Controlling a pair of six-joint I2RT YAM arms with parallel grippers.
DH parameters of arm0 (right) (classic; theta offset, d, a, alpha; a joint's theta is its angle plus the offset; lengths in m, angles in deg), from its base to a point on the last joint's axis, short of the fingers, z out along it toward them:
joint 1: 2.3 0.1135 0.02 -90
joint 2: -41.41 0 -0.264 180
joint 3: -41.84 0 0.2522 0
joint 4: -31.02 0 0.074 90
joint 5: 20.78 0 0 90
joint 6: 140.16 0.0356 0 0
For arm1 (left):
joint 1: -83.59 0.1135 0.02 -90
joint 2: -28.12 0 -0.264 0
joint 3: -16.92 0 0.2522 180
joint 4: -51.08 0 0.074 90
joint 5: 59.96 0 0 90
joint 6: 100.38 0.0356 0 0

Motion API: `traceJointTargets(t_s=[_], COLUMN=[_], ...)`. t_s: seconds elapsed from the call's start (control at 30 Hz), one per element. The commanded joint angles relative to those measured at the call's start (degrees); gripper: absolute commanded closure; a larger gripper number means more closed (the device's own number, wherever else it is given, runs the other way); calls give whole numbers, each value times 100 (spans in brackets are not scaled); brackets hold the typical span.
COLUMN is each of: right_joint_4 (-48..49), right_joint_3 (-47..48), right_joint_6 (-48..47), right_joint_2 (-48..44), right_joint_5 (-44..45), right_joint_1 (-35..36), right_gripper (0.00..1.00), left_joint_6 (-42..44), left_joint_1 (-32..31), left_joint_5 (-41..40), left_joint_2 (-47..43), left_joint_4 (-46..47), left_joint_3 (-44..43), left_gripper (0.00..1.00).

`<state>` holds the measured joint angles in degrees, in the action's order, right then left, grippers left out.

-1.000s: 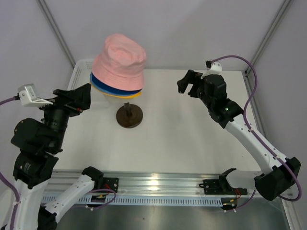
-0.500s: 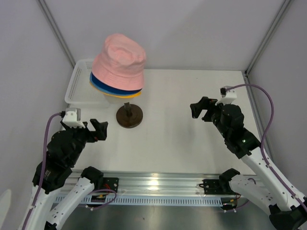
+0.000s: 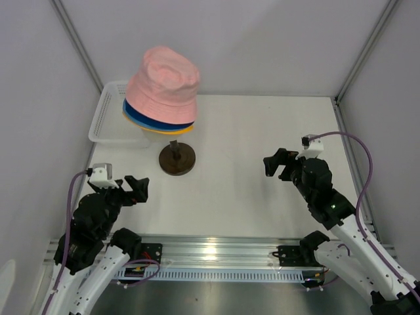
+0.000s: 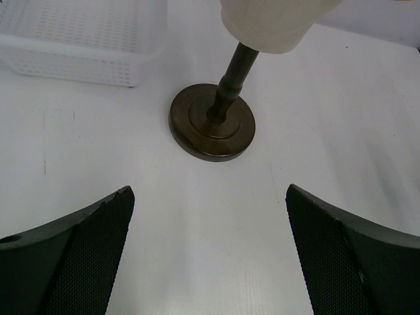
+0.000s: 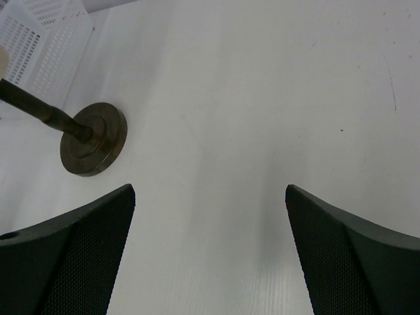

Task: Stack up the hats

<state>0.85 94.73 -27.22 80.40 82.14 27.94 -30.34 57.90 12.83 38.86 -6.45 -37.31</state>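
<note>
The hats sit stacked on a cream mannequin head at the back left of the top view. A pale pink hat (image 3: 164, 79) is on top, with blue brims (image 3: 139, 118) and a yellow brim (image 3: 176, 130) showing under it. The head's dark brown base (image 3: 177, 159) stands on the table. My left gripper (image 3: 138, 189) is open and empty, near the front left, well short of the base (image 4: 213, 121). My right gripper (image 3: 278, 164) is open and empty at mid right, apart from the stack. The wrist views show only the head's underside (image 4: 275, 26) and the stand, not the hats.
A white perforated basket (image 3: 105, 121) stands at the back left, just left of the stand, and shows in the left wrist view (image 4: 79, 39) and the right wrist view (image 5: 46, 39). Grey walls close in the table on three sides. A metal rail (image 3: 210, 252) runs along the near edge.
Both arms have drawn back from the hat stack toward the near edge and lowered. The left gripper moved away from the brims, the right from the back. The hats stayed put.
</note>
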Motion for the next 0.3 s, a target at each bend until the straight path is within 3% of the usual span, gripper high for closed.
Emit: traceJointTargets(t_s=[0.0, 0.27], right_joint_4=[138, 94], right_joint_3=[6, -11], right_joint_6=[70, 0], right_joint_2=[-189, -303], right_joint_5=[69, 219], right_joint_1=[0, -9], right_gripper=[0, 0], left_joint_6=[-130, -148], left_joint_1=[20, 20], left_joint_5=[-36, -186], left_joint_2=[33, 270], left_joint_4=[220, 176], left_joint_3=[39, 56], left_gripper=[1, 1])
